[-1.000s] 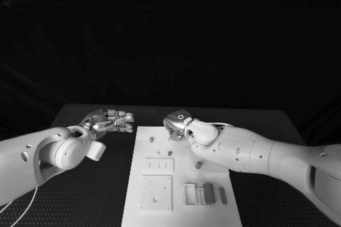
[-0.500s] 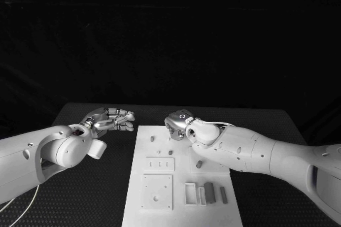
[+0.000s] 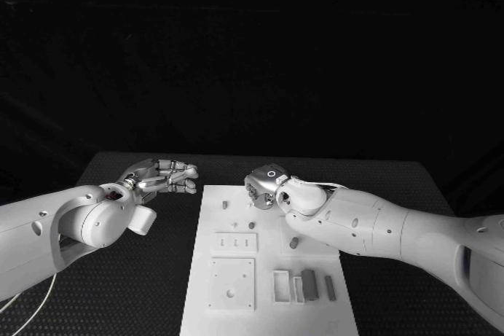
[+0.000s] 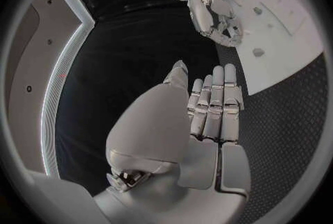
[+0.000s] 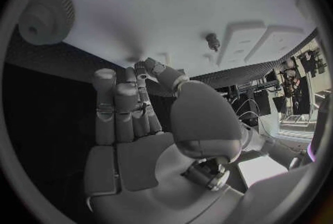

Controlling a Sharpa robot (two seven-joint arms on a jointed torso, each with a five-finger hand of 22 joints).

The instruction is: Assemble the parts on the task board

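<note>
Trouble would come if the right robot hand (image 3: 264, 190), fingers loosely curled on nothing above the task board's (image 3: 315, 237) far end, knocks the small parts (image 3: 252, 225) near it, while the left robot hand (image 3: 163, 177) hovers empty beside the board.

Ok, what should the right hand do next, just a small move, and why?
Probably ease the right hand sideways to the small peg standing on the board. Its fingertips hover at the board's far end, beside that peg but apart from it; whether they already pinch anything I can't tell. The left hand hangs off the board, holding nothing.
</note>
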